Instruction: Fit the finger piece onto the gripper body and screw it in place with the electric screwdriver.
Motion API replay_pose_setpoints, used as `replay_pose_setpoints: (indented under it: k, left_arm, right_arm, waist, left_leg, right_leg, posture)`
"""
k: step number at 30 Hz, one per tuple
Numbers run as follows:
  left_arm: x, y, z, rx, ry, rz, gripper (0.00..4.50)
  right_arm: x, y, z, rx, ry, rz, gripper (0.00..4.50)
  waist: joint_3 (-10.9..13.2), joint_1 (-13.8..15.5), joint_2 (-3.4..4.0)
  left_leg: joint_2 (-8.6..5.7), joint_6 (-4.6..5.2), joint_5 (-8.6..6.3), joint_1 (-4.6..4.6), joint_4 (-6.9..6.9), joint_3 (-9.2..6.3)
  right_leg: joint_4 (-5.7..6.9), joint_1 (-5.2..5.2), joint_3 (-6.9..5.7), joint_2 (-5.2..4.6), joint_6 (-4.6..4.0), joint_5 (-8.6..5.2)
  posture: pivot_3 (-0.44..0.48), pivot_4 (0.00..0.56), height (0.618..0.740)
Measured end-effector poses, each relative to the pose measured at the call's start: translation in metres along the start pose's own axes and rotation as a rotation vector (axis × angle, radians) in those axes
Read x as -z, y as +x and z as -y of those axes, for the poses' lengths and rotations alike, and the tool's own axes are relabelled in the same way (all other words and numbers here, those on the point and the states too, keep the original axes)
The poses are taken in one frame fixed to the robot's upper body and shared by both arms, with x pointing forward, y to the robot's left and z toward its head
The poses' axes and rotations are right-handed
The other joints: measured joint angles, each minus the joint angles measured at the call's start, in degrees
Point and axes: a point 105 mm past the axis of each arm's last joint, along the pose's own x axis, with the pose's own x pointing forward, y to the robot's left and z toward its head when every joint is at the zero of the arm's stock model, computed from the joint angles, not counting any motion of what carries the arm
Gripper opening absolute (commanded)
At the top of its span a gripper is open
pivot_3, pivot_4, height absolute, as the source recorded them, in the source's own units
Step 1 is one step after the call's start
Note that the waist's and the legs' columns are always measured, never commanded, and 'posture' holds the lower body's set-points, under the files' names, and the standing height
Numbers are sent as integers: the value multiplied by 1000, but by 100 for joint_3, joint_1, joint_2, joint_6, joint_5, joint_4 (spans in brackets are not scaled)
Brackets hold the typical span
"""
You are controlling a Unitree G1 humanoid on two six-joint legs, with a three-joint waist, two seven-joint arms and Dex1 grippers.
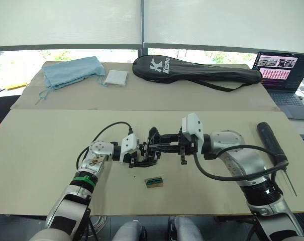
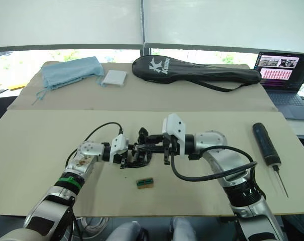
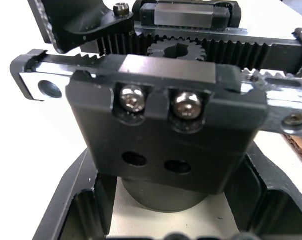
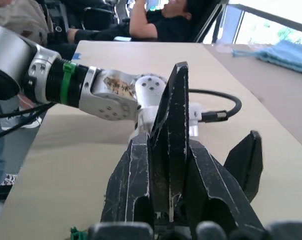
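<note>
Left gripper (image 1: 141, 156) clamps gripper body (image 3: 165, 135); right gripper (image 1: 159, 148) pinches finger piece (image 4: 171, 135)

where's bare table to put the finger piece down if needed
Free: the near board left of the left gripper, and the strip between the right arm and the screwdriver. Also the band between the grippers and the racket bag. Crowded: mid-table, where both grippers meet at the gripper body, with a small block just in front.

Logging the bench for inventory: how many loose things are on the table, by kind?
Assembly parts: 2, the gripper body and finger piece
Tools: 1, electric screwdriver
Small tan-and-green block: 1
Bags: 2, racket bag, blue pouch
White pad: 1
Laptop: 1
Total: 8
</note>
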Motion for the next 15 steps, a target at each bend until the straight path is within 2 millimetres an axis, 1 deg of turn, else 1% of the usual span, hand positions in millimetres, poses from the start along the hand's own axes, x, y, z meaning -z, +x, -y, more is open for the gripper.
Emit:
replay_pose_setpoints:
  k: [4,8,15]
  left_arm:
    - [1,-1,0,-5,-5,-2,2385]
    - [1,-1,1,-5,-15,-5,2385]
    - [1,-1,2,-7,-22,-8,2385]
  right_arm:
    - [-1,5,0,5,-3,14,395]
    - [1,16,-8,-35,7,17,395]
    - [7,24,-15,-59,9,-8,395]
  waist:
    - [-1,-10,1]
    - [-1,-14,2]
    - [-1,-19,2]
  left_leg:
    - [0,-1,0,1,1,0]
    - [0,-1,0,0,2,0]
    - [-1,-1,1,1,3,0]
  right_leg:
    - [1,1,-1,2,0,0]
    - [2,1,-2,4,0,0]
    - [2,1,-4,6,0,0]
  posture:
    - [0,150,740]
    - [0,150,740]
    - [0,150,740]
